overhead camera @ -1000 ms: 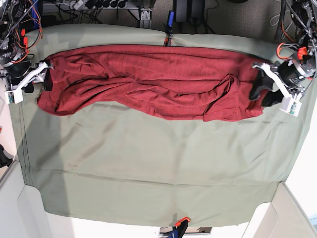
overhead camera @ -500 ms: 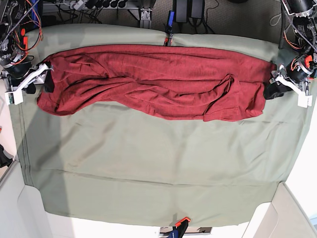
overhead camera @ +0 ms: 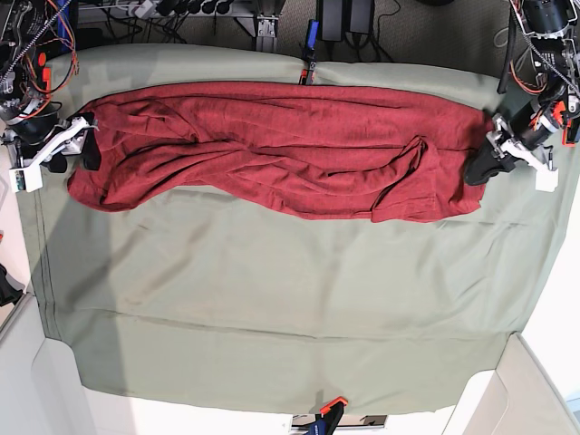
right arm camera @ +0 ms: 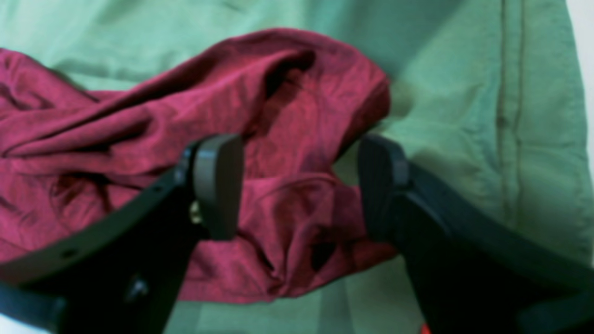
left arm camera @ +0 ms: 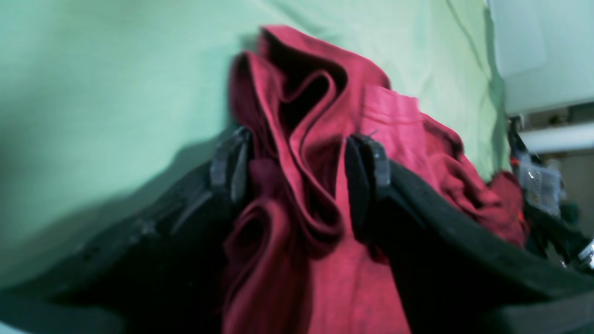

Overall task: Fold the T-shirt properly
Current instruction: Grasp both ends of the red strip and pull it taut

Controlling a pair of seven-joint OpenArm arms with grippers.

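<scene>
Two arms sit at opposite ends of the T-shirt (overhead camera: 272, 149), which lies bunched in a long, wrinkled band across the far half of the sage-green cloth (overhead camera: 272, 308) — near half of the cloth bare.

Left gripper (left arm camera: 297, 176) — at the base view's right end of the shirt. Jaws stand apart, with loose folds of maroon fabric rising between the fingers (left arm camera: 366, 162). Fabric touches or nearly touches the pads, but it is not pinched flat; whether it is truly gripped cannot be told.

Right gripper (right arm camera: 301, 185) — at the base view's left end. Jaws spread wide over a crumpled corner of the shirt, the fabric lying below and between them, not clamped. One finger hangs over maroon fabric, the other over the green cloth beside the shirt's edge.
</scene>
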